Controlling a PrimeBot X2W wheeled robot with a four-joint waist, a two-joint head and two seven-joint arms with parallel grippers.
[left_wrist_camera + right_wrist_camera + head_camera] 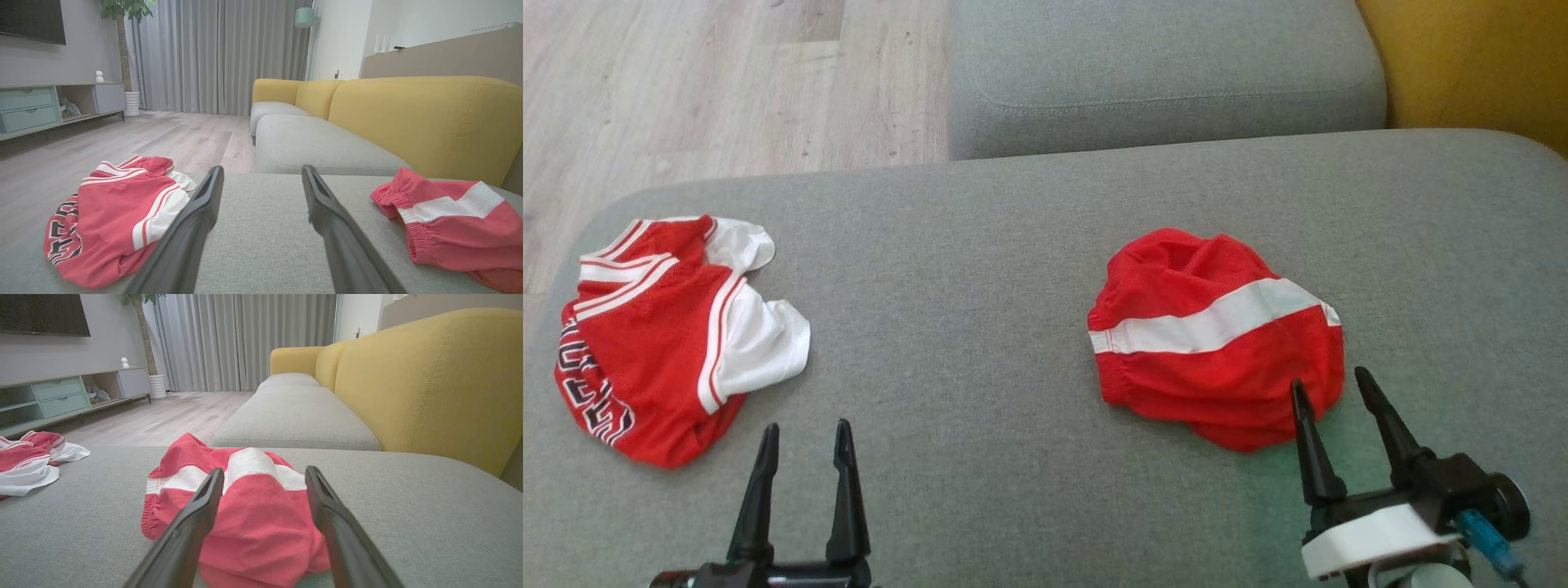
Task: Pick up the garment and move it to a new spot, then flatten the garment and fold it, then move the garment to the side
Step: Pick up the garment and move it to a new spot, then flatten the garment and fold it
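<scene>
My right pincer (1329, 378) hovers low over the grey seat cushion (980, 327), fingers spread apart and empty, tips at the near edge of the red garment with the white band (1217, 335), which lies crumpled on the cushion's right part; whether the tips touch the cloth I cannot tell; my left pincer (806, 425) points forward, fingers likewise apart, holding nothing, near the red and white jersey (662, 335) on the left; that jersey bears dark block letters edged in white, partly folded under, unreadable.
</scene>
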